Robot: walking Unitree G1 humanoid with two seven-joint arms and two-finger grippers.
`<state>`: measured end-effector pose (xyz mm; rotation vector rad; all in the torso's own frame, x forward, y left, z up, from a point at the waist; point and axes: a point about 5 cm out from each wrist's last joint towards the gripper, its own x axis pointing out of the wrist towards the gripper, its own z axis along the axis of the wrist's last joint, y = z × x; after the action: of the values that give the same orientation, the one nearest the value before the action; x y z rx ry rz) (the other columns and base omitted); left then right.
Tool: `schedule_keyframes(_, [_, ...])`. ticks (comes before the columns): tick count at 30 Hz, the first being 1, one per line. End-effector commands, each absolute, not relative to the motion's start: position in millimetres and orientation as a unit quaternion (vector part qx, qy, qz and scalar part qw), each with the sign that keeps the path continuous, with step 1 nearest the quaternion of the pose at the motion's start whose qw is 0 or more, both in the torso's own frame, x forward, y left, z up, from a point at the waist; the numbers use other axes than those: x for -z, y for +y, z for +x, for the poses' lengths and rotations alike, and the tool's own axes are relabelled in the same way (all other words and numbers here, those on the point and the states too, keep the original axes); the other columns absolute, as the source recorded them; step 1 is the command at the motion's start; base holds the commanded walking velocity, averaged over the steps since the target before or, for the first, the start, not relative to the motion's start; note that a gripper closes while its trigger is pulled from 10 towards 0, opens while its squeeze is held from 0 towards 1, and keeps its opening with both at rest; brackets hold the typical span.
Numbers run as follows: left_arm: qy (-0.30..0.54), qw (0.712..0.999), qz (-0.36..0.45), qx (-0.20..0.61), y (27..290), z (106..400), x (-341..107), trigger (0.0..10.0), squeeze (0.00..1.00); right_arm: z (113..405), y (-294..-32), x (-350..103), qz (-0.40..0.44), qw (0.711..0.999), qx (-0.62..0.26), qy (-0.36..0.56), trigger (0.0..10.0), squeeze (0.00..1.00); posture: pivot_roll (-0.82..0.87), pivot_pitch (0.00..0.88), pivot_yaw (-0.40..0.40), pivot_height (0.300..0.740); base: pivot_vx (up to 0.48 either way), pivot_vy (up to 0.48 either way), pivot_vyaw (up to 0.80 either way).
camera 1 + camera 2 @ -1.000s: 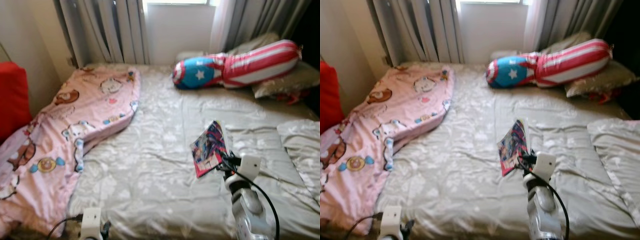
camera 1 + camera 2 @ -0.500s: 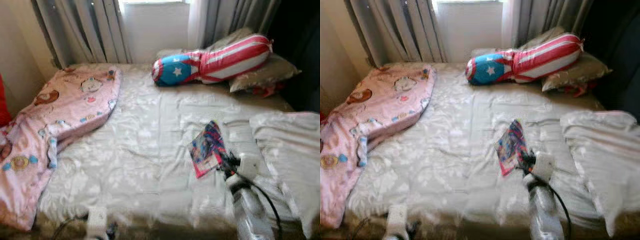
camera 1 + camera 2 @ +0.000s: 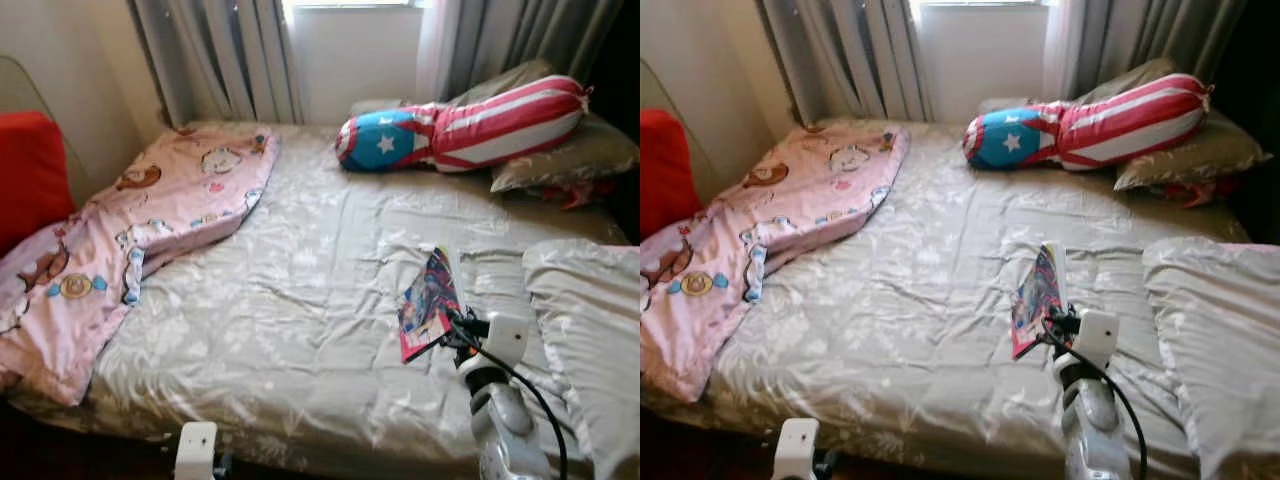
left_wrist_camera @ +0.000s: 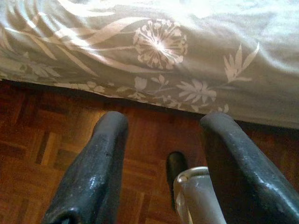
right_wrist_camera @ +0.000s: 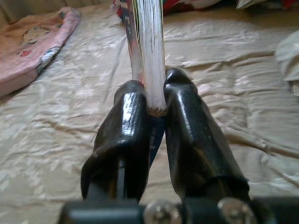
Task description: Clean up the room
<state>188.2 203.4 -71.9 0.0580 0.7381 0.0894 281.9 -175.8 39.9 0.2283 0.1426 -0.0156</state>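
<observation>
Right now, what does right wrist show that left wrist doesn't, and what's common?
Right wrist: the right gripper shut on a thin colourful book held edge-on above the bed, with the pink blanket beyond. Left wrist: the left gripper, fingers apart and holding nothing, over a wooden parquet floor at the bed's edge. Both: the grey floral bedsheet.
</observation>
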Motion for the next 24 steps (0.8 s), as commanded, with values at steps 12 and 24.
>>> schedule_keyframes(12, [0.369,0.928,0.029,-0.024,196.5,185.9,74.6,10.0,0.00,286.3,-180.8,-49.4,0.106,0.993,0.012,0.050,10.0,0.00,-0.01,0.000,-0.010,0.726,0.000,0.000,0.00])
schedule_keyframes(24, [0.374,0.927,0.022,-0.019,196.6,184.4,75.6,10.0,0.00,285.1,-182.3,-44.2,0.105,0.992,0.023,0.065,10.0,0.00,-0.01,0.000,-0.008,0.726,0.000,0.000,0.00])
